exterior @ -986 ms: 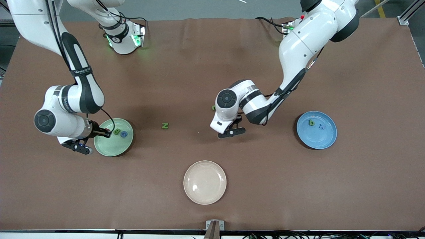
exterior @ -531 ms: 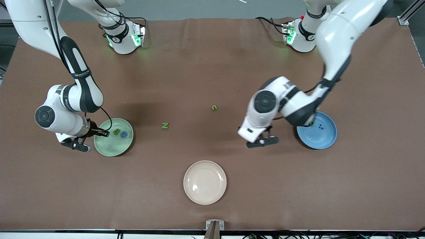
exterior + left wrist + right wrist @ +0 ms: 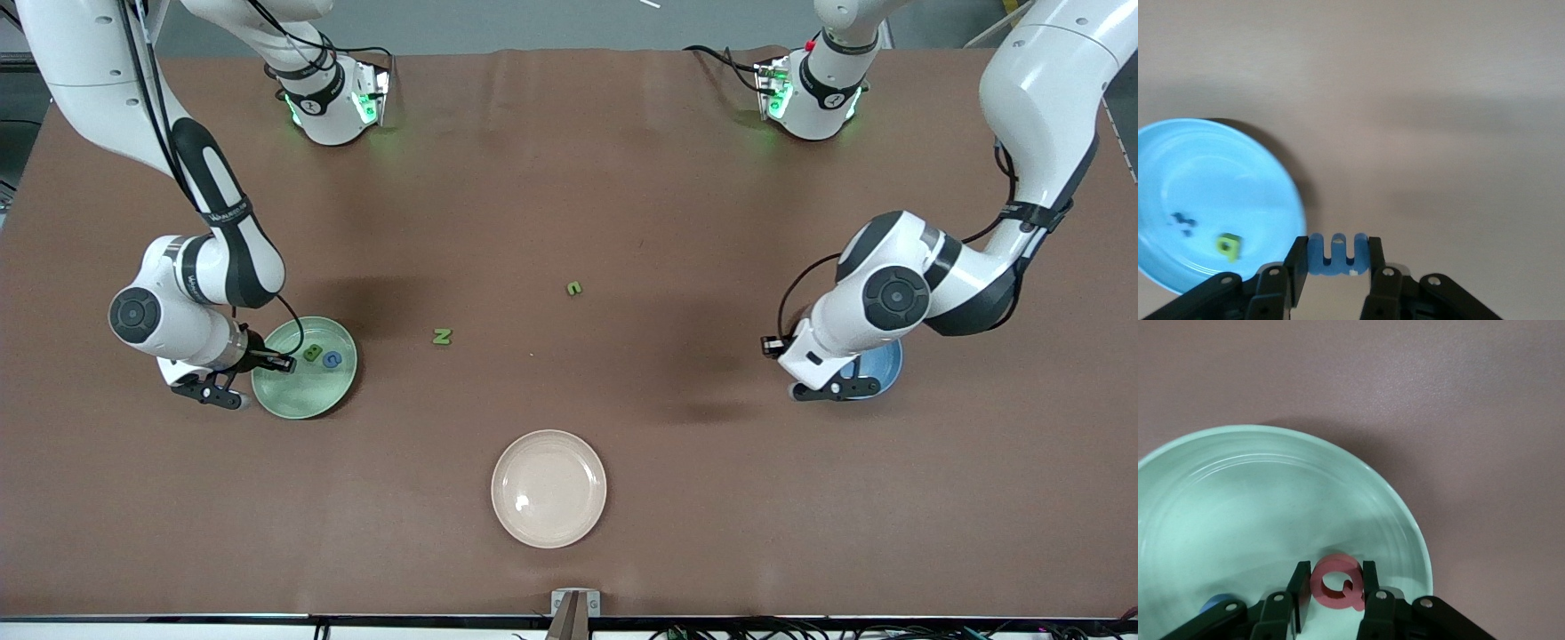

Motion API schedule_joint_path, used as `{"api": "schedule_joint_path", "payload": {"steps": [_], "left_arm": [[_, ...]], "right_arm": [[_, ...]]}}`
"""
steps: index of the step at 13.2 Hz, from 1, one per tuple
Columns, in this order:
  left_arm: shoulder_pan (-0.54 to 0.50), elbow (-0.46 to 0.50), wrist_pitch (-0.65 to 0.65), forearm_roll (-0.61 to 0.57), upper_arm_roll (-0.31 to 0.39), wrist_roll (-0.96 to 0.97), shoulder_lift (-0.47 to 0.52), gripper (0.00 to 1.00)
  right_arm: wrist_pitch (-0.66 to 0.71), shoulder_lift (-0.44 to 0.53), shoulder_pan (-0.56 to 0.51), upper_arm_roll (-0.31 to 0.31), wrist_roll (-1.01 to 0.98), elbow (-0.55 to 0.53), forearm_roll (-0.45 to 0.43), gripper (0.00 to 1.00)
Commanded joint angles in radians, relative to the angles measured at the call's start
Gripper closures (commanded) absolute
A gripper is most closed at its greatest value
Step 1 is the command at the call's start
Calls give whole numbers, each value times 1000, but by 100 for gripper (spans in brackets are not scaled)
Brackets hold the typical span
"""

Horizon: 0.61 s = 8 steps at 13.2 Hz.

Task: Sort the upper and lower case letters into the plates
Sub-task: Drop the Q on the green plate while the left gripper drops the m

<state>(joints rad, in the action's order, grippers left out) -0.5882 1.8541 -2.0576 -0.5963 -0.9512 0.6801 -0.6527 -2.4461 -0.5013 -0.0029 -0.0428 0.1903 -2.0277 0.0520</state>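
Observation:
My left gripper is shut on a blue m-shaped letter, held over the brown table just beside the rim of the bright blue plate. That plate holds a green letter and a dark blue piece. In the front view my left gripper and arm cover most of the blue plate. My right gripper is shut on a red Q low over the mint green plate. In the front view this plate holds a green letter and a blue letter, with my right gripper at its rim.
A green N and a small green letter lie loose on the table's middle. A cream-beige plate sits nearer the front camera. The brown mat covers the table.
My left arm has swung from the table's middle to the blue plate with the blue letter. My right arm has shifted only slightly at the mint plate.

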Motion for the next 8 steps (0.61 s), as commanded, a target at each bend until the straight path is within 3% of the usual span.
{"api": "schedule_joint_path", "payload": {"steps": [1,4,6,7,8], "left_arm": [[-109,129,-111,-92,-14,-34,36,87],[-220,229,-240,-206,-11,-72,21,87],[-258,237,-265,-282,-4,-77,-16,87],[-269,235,-263,-308,-3,-79,-28,87],[-272,234,-265,-322,5,-83,-31,87]], "right_arm": [[-13,7,-23,20,-14,-9,-3,99],[-24,1,-23,20,-12,-11,-3,97],[-21,1,-34,20,-15,-11,-3,82],[-19,1,-37,21,-17,-11,-3,53],[-21,3,-37,21,-17,-9,-1,14]]}}
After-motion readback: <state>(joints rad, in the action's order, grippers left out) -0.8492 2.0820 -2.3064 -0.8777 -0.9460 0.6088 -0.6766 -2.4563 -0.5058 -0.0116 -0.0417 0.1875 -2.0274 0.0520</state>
